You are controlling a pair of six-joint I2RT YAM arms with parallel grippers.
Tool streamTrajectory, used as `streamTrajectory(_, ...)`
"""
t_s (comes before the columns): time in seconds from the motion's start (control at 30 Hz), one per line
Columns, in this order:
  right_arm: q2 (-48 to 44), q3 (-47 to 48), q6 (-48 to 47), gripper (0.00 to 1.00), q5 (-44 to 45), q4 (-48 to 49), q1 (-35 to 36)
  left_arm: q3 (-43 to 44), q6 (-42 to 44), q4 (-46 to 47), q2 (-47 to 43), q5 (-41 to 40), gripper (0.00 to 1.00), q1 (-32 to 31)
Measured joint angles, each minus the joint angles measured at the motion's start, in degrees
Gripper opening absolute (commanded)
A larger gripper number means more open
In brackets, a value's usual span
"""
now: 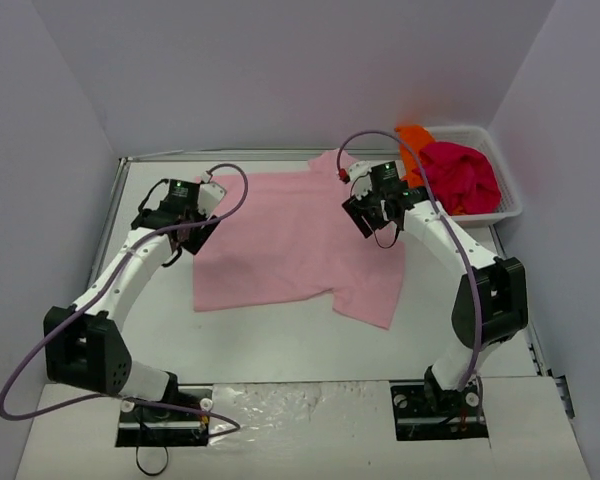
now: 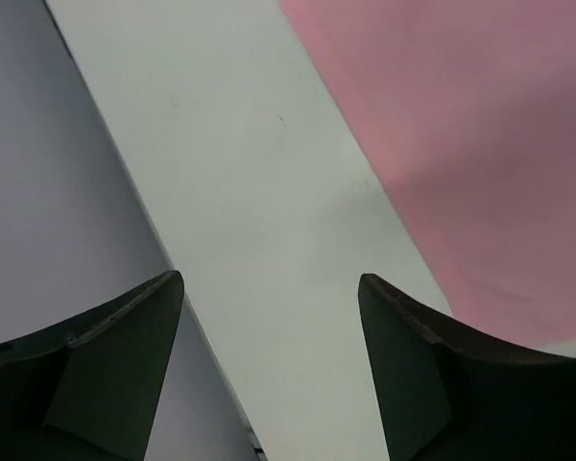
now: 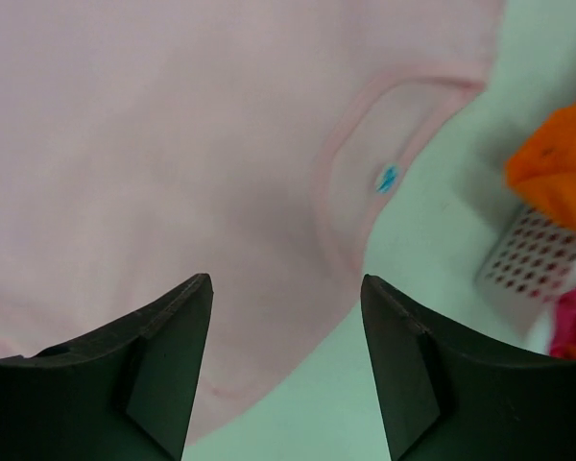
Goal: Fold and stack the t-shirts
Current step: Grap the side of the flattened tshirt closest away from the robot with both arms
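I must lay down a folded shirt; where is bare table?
Bare: the table between the pink t-shirt's near hem and the near edge; a strip by the left wall. Crowded: far right, the basket with orange t-shirt and magenta t-shirt.

**Not fully visible:**

- Pink t-shirt (image 1: 290,240): in the top view its left edge lies partly under the left arm (image 1: 130,270), and its collar and one shoulder under the right arm (image 1: 450,250). The left wrist view cuts it off at the top and right edges, the right wrist view at the top and left.
- Neck label (image 3: 388,179): only a blue speck, too small to read.
- Orange t-shirt (image 1: 413,138): largely hidden behind the magenta t-shirt (image 1: 462,176). Both are bunched, so their shape cannot be told.
- Basket (image 1: 510,208): its inside is covered by cloth. The right wrist view shows only a blurred mesh corner.
- Left gripper (image 2: 269,288) and right gripper (image 3: 286,288): the bottom edge cuts off the fingers.
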Motion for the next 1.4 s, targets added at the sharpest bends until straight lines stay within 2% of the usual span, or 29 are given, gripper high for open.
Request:
streamTrajectory(0.1, -4.42, -8.85, -1.73, 0.62, -4.31, -3.58, -0.13, -9.29, 2.12, -1.31, -6.05, 1.99, 0.75, 0.00)
streamTrajectory(0.2, -9.53, -14.62, -2.73, 0.64, -8.00, -7.13, -0.11, -14.34, 4.46, -1.51, -13.49, 3.04, 0.75, 0.00)
streamTrajectory(0.33, -16.09, -18.62, -3.04, 0.65, -10.80, -8.35, 0.09, -18.58, 7.93, -0.09, -21.31, 3.48, 0.75, -0.13)
streamTrajectory(0.43, -17.16, -19.61, -2.97, 0.65, -11.93, -8.41, 0.04, -23.02, 10.38, 1.01, -23.96, 3.85, 0.75, -0.37)
streamTrajectory(0.6, -14.84, -20.74, -2.89, 0.65, -13.94, -7.85, -1.66, -28.87, 13.66, 1.55, -22.80, 7.34, 0.75, -0.39)
streamTrajectory(0.93, -12.61, -22.60, -2.67, 0.65, -15.87, -7.19, -6.43, -32.92, 15.41, 5.29, -19.69, 10.93, 0.75, -2.93)
streamTrajectory(1.4, -10.86, -22.60, -2.25, 0.64, -15.80, -6.75, -7.06, -38.29, 13.27, 8.39, -18.67, 8.68, 0.74, -9.81)
